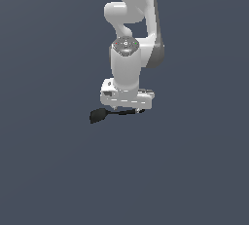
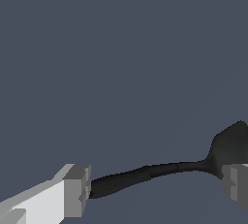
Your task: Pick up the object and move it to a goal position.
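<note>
Spoon (image 2: 160,170) looks light, stiff, thin; take it mid-handle. Hand (image 2: 155,189) released, fingers (image 2: 76,189) straddling it lengthwise, ends may slip.

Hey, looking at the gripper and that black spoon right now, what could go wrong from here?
The spoon lies lengthwise between the fingers of the gripper, so closing may press it end to end and make it slip or pop out. The scoop sticks out sideways in the exterior view, so it could tilt if lifted.
</note>
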Action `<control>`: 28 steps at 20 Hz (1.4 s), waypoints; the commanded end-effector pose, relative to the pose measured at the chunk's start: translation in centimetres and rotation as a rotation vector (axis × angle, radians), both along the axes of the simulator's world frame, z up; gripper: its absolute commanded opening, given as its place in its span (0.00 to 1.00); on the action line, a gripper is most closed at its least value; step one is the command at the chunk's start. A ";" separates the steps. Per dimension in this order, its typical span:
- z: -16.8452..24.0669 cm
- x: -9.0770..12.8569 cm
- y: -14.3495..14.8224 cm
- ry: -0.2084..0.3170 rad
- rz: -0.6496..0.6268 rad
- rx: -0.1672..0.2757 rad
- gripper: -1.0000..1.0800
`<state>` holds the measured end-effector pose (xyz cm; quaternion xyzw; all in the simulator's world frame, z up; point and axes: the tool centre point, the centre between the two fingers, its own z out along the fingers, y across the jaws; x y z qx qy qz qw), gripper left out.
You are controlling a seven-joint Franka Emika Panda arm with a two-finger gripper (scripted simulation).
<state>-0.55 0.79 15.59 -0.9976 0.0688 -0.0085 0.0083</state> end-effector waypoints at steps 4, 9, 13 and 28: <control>-1.2 -0.8 -0.4 0.006 -0.139 0.006 0.96; -2.5 -1.7 -0.8 0.013 -0.292 0.010 0.96; -3.5 -2.5 -1.2 0.018 -0.415 0.012 0.96; -6.8 -5.6 -3.1 0.029 -0.883 0.009 0.96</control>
